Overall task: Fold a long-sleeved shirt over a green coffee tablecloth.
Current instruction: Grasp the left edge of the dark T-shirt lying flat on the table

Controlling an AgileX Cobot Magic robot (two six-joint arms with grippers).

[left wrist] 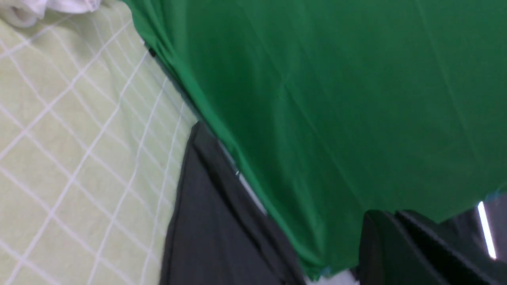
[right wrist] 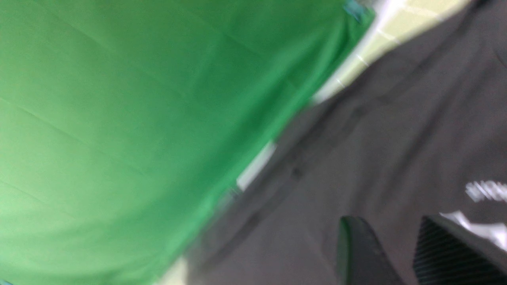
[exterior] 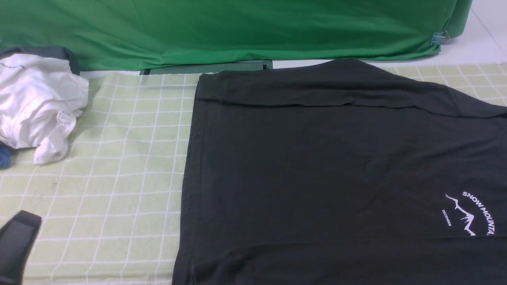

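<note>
The black long-sleeved shirt lies spread flat on the pale yellow-green tablecloth with white grid lines. Its far sleeve is folded across the top, and the white "SNOW MOUNTAIN" print sits near the right. My left gripper shows only as a black finger at the lower left, off the shirt. In the left wrist view the left gripper has its fingers together and holds nothing, with the shirt's edge and the tablecloth ahead. My right gripper hangs open over the shirt beside the print. It is out of the front view.
A crumpled white garment with a small label lies at the far left on the tablecloth, with something blue under it. A plain deep-green cloth hangs along the back and is clipped at its right end.
</note>
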